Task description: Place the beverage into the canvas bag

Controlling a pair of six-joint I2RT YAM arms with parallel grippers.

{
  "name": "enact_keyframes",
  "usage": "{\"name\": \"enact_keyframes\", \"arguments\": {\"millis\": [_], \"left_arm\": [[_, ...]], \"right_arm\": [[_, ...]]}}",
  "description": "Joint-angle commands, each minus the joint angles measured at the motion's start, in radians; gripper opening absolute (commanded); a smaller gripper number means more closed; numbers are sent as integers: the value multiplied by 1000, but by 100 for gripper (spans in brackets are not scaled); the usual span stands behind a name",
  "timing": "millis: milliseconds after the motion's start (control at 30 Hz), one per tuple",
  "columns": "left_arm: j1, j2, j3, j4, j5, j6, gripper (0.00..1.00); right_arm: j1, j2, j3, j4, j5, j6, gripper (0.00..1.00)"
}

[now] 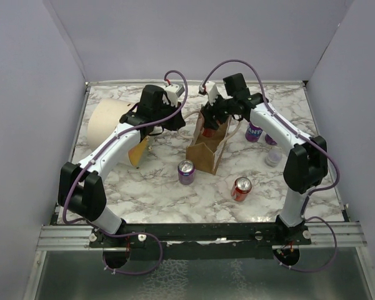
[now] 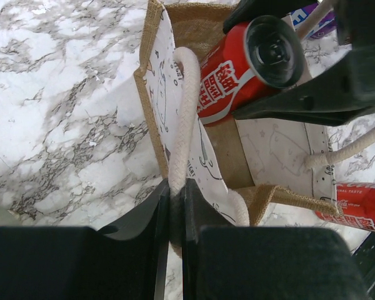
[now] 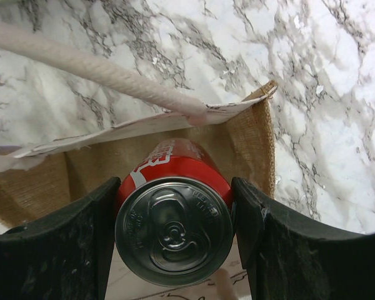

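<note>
Out beyond my left gripper, on its outer side, a big cream cylinder lies on the marble table. My left fingers are nearly together and pinch the cream rope handle of the canvas bag. The rope runs straight out from between them along the pale printed side panel. The bag stands just ahead of this gripper with its mouth open and its brown lining showing.

My right gripper hangs right over that mouth. Its two black fingers are spread just to the can's width and press on both sides of a red can, the beverage. The can is tilted, with its silver pull-tab top toward my right wrist and its far end pointing down inside the bag, between the fabric walls. I cannot tell whether it touches the bottom. The handle in my left gripper crosses just past my right fingertips.

On the near side of the bag a purple can stands on the table. Further right stands another red can, well apart from both grippers. Beneath my right forearm stands a second purple can.
</note>
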Motion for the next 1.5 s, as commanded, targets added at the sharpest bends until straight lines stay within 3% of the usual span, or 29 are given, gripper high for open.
{"name": "enact_keyframes", "arguments": {"millis": [0,633,1067,1200,1467], "left_arm": [[3,-5,2,16,36,-15,0],[3,-20,-28,27,51,-26,0],[3,-28,-51,51,110,-42,0],[3,-33,-56,55,112,-45,0],[2,-40,-57,53,83,-40,0]], "right_arm": [[6,28,17,87,51,-17,29],[17,119,-55,268,181,133,29],[16,185,-44,284,216,177,32],[17,194,-45,281,217,179,39],[17,200,-11,243,213,177,64]]}}
